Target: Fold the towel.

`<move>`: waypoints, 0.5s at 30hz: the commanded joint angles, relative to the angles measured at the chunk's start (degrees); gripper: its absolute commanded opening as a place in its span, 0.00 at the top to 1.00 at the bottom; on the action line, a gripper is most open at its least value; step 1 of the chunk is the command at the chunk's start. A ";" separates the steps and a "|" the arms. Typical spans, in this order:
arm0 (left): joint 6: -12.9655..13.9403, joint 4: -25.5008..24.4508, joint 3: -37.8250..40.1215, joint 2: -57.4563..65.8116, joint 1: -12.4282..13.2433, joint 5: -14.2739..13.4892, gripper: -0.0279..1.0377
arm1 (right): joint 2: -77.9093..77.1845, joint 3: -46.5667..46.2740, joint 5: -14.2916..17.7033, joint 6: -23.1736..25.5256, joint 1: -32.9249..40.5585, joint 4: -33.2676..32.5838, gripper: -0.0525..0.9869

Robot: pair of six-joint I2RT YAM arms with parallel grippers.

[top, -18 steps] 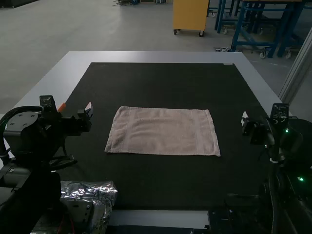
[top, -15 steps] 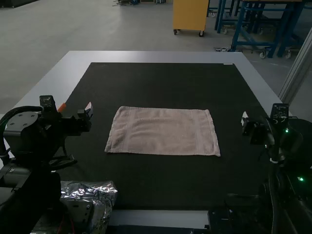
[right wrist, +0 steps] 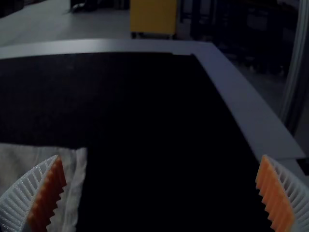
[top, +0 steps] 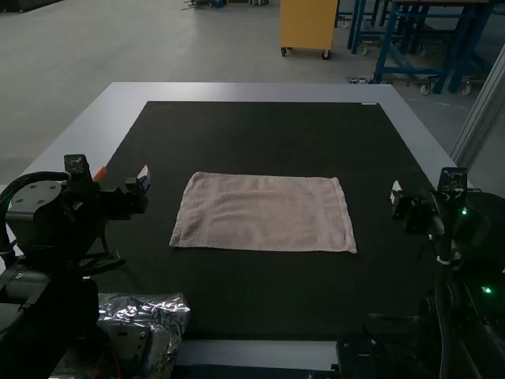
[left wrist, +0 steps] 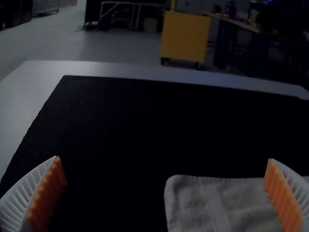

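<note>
Your left gripper (top: 144,180) stands wide open near the towel (left wrist: 193,208).
You see its two white, ribbed fingers (left wrist: 285,200) with orange pads (left wrist: 46,198) well apart, one partly in front of the towel. The pale cloth lies flat on your dark mat (left wrist: 145,125) — a rounded corner and a smooth woven band facing you — and the light tabletop (left wrist: 24,92) borders the mat.

Pinkish-beige towel (top: 264,213), spread flat on a dark mat (top: 260,138).

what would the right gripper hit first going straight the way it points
Likely the black mat, as the right gripper seems aimed beside the towel, though how far it is above the table is unclear.
</note>
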 commanded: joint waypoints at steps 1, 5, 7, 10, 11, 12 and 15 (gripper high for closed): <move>-0.45 0.14 -0.32 -0.43 0.45 -0.57 0.07 | -0.45 -0.36 -1.14 -0.28 -0.36 -0.43 0.08; -0.45 0.23 -0.40 -0.43 0.45 -0.57 0.07 | -0.45 -0.36 -1.14 -0.28 -0.36 -0.43 0.08; -0.36 0.14 -0.32 -0.43 0.45 -0.57 0.07 | -0.45 -0.36 -1.14 -0.28 -0.36 -0.43 0.08; -0.01 1.11 -0.32 -0.43 0.45 -2.24 0.07 | -0.45 -0.36 -1.23 -0.19 -0.36 0.01 0.08; 0.08 2.17 -0.32 -0.43 0.53 -2.76 0.07 | -0.45 -0.36 -1.23 -0.19 -0.36 0.19 0.08; 0.60 3.13 -0.32 -0.43 0.45 -2.94 0.07 | -0.45 -0.36 -1.23 -0.19 -0.36 0.27 0.08; 1.13 5.59 -0.32 -0.43 0.45 -3.12 0.07 | -0.45 -0.27 -1.23 -0.19 -0.36 2.30 0.08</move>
